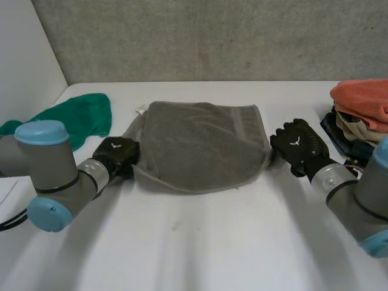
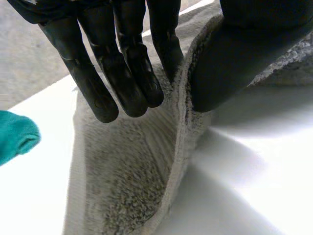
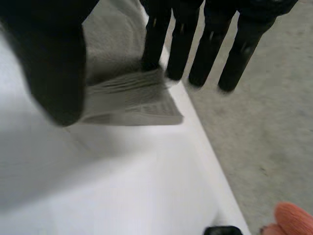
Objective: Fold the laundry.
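Across the table's middle, head view: grey terry-cloth towel (image 1: 194, 145), lying doubled on the white table (image 1: 194, 242).
Long axis: running 9 to 3 o'clock; rounded edge toward 6, banded hem at the 3 o'clock end.
Left hand (image 1: 118, 154): at the towel's 8 o'clock corner.
Right hand (image 1: 297, 145): against the towel's 3 o'clock edge.
Neighbours: crumpled green cloth (image 1: 79, 118) at 10 o'clock, just clear of the towel; stack of folded laundry (image 1: 361, 115), orange piece on top, at 3 o'clock beyond the right hand.
Left wrist view, grip: towel hem (image 2: 183, 122) standing up between fingers (image 2: 98, 83) and thumb, pinched there and raised off the table; green cloth beside.
Right wrist view, grip: fingers (image 3: 181, 44) straight, thumb set wide off, layered towel edge (image 3: 127, 98) lying in the gap; nothing clamped as far as visible.
Progress: probably no fold made yet, the layers only loosely doubled; likely spreading out and folding left, then transfer to the stack; green cloth not yet folded.
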